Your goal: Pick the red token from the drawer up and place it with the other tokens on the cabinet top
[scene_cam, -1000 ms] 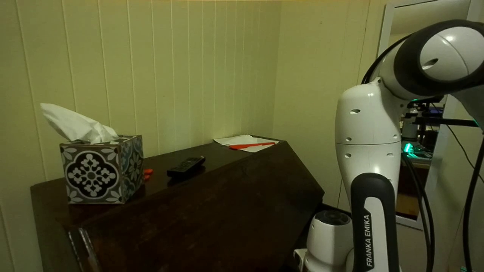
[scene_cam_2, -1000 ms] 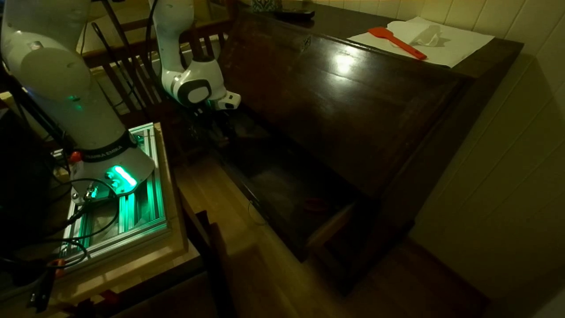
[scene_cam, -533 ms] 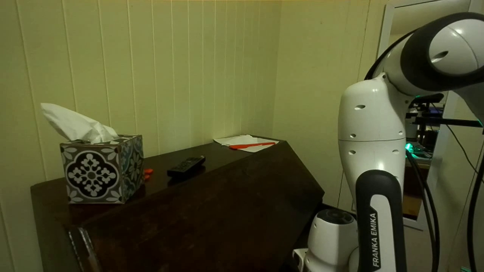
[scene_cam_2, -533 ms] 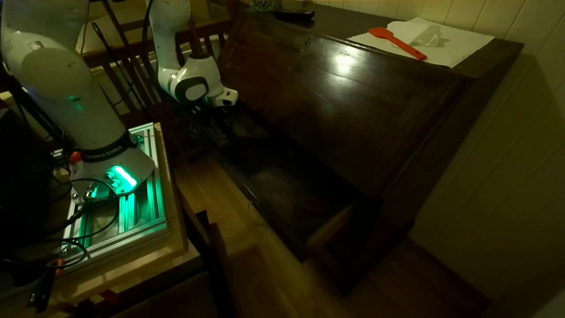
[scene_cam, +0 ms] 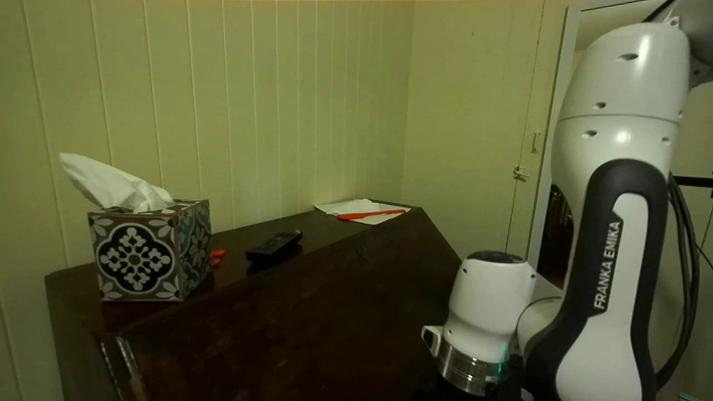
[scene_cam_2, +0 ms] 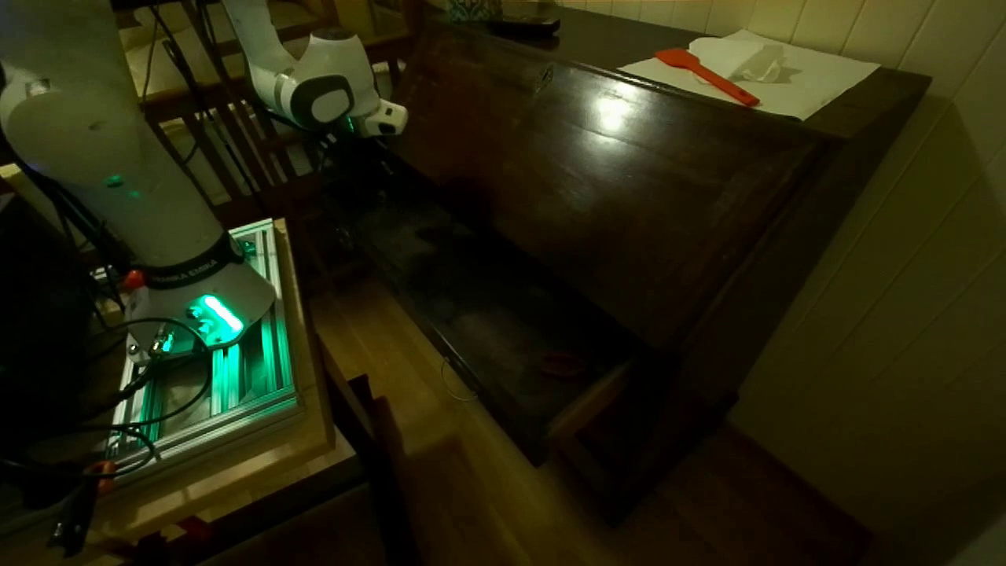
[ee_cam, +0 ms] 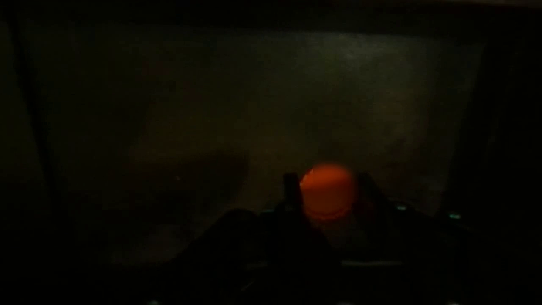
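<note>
The red token is an orange-red disc in the dark wrist view. My gripper is shut on it, with one finger on each side. The token is out of sight in both exterior views. In an exterior view my gripper is a dark shape above the far end of the open drawer. Other orange-red tokens lie on the glossy dark cabinet top, beside the patterned tissue box and partly hidden by it. The cabinet top also shows in an exterior view, above the slanted front.
A black remote lies near the tokens. White paper with a red spatula lies at the cabinet top's other end. A dark red round thing lies in the drawer's near end. The slanted cabinet front rises beside my hand.
My arm has risen, lifting the wrist and gripper up from the drawer. In an exterior view the elbow and forearm have shifted right. The cabinet top's things have not moved.
</note>
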### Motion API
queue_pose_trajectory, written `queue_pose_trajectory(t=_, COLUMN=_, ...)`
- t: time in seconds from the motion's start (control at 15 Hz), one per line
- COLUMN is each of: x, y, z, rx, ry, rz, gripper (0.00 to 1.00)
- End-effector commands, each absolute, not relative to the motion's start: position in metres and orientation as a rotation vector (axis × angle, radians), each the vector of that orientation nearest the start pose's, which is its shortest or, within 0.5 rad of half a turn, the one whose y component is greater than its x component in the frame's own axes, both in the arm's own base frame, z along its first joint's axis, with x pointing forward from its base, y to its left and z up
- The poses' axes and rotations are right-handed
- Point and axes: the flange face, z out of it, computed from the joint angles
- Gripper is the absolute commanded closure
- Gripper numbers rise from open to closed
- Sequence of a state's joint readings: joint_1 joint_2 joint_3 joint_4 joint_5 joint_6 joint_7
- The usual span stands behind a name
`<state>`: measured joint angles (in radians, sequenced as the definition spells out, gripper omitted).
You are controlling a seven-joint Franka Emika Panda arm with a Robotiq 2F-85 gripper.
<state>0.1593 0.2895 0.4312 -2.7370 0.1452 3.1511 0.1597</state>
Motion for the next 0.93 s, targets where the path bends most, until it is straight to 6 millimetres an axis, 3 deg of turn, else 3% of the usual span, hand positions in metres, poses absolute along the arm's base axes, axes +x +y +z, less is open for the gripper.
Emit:
queue_pose_trajectory(t=0.0, x=0.348, y=0.259, z=0.210, rx=-2.866, ry=-0.346, rz=-0.212, gripper=0.89)
queue_pose_trajectory(t=0.2, x=0.362, y=0.300, z=0.263, rx=-2.769, ry=-0.293, rz=-0.290, gripper=0.89)
queue_pose_trajectory(t=0.4, x=0.386, y=0.332, z=0.327, rx=-2.647, ry=-0.200, rz=-0.483, gripper=0.89)
queue_pose_trajectory(t=0.47, x=0.374, y=0.322, z=0.293, rx=-2.693, ry=-0.237, rz=-0.401, gripper=0.64)
queue_pose_trajectory(t=0.6, x=0.385, y=0.335, z=0.322, rx=-2.647, ry=-0.213, rz=-0.471, gripper=0.64)
queue_pose_trajectory(t=0.8, x=0.386, y=0.335, z=0.325, rx=-2.644, ry=-0.205, rz=-0.482, gripper=0.64)
queue_pose_trajectory(t=0.87, x=0.386, y=0.334, z=0.325, rx=-2.645, ry=-0.204, rz=-0.481, gripper=0.89)
